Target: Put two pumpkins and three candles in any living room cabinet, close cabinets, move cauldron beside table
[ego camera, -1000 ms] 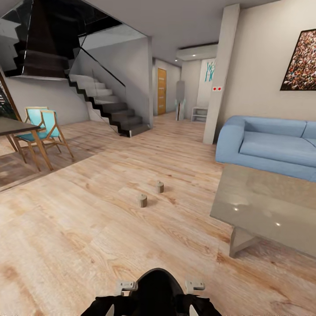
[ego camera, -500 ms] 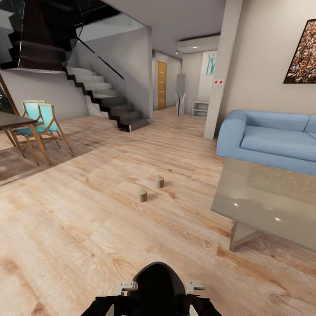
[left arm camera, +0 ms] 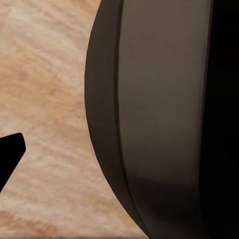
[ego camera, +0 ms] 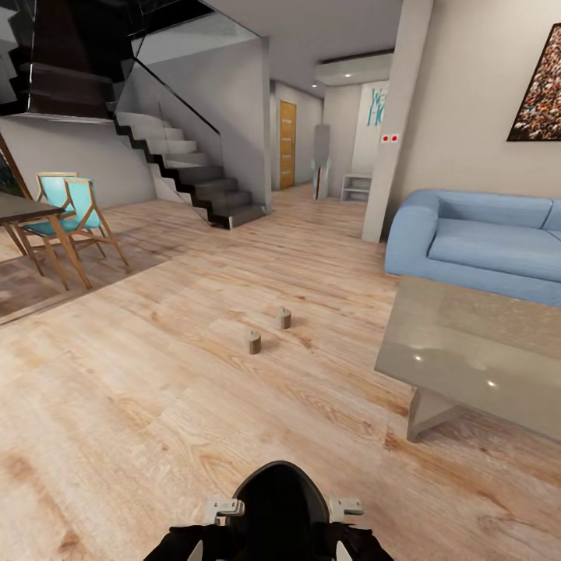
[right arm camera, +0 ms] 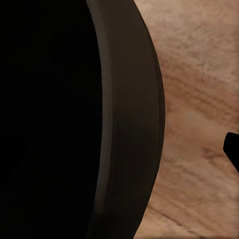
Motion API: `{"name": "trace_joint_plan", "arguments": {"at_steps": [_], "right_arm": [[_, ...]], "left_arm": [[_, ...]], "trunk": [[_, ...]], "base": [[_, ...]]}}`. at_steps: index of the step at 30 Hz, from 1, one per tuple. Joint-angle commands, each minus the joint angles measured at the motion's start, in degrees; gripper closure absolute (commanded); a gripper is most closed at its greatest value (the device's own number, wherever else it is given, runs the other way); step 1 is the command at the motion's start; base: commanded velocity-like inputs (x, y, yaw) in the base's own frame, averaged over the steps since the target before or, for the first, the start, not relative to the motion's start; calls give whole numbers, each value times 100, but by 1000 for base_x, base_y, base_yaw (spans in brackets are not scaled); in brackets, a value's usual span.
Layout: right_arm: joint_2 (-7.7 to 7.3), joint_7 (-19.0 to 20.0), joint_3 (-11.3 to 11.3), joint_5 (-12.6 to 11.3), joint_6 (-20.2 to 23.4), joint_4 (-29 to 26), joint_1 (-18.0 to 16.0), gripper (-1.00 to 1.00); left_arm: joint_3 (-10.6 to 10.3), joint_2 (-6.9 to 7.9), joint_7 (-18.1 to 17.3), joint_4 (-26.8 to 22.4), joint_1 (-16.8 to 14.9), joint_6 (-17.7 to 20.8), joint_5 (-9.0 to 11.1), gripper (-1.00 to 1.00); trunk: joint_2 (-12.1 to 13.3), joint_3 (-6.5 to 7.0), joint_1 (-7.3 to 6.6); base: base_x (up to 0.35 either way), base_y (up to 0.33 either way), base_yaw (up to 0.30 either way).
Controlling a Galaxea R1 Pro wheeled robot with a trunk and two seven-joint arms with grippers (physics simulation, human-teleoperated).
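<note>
from the head camera i'm looking across a wooden floor (ego camera: 156, 405) in an open living room. two small tan candles stand on the floor ahead of me, apart from each other: the nearer candle (ego camera: 252, 341) a little to my left, the farther candle (ego camera: 284, 318) just beyond it to the right. both are upright, well short of the glass coffee table (ego camera: 467, 351) that sits to my right, its clear top showing the floor and grey legs beneath. behind that table is a blue sofa (ego camera: 475, 249) against the wall, with part of a picture (ego camera: 539, 86) above it.

on my left there's the corner of a dark dining table (ego camera: 23, 210) with two turquoise chairs (ego camera: 74, 214) beside it, and a staircase (ego camera: 183, 179) further back. a hallway with an orange door (ego camera: 287, 145) opens past the stairs.

at the bottom edge i see my own dark rounded trunk (ego camera: 279, 506), with a pale bracket at each side.

in the left wrist camera a dark curved body panel (left arm camera: 159, 119) sits close against the floor, with one black tip at the edge; the right wrist camera shows much the same, its own dark curved panel (right arm camera: 124, 119) over the planks. i can't tell how far either set of jaws is open, or whether they hold anything.
</note>
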Motion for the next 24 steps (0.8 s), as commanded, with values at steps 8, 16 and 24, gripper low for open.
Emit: {"name": "trace_joint_plan", "arguments": {"at_steps": [8, 16, 24], "right_arm": [[-5, -53, 44, -59, 27, -11, -1, 100], [-5, -49, 44, -54, 27, -11, -1, 100], [-5, -47, 44, -54, 27, -11, -1, 100]], "left_arm": [[-11, 2, -5, -12, 0, 34, 15, -100], [-9, 2, -5, -12, 0, 34, 15, -100], [-12, 2, -5, -12, 0, 34, 15, -100]], "trunk": [[-2, -5, -1], [-2, -5, -1], [-2, -5, -1]], "base": [[0, 0, 0], [0, 0, 0], [0, 0, 0]]}}
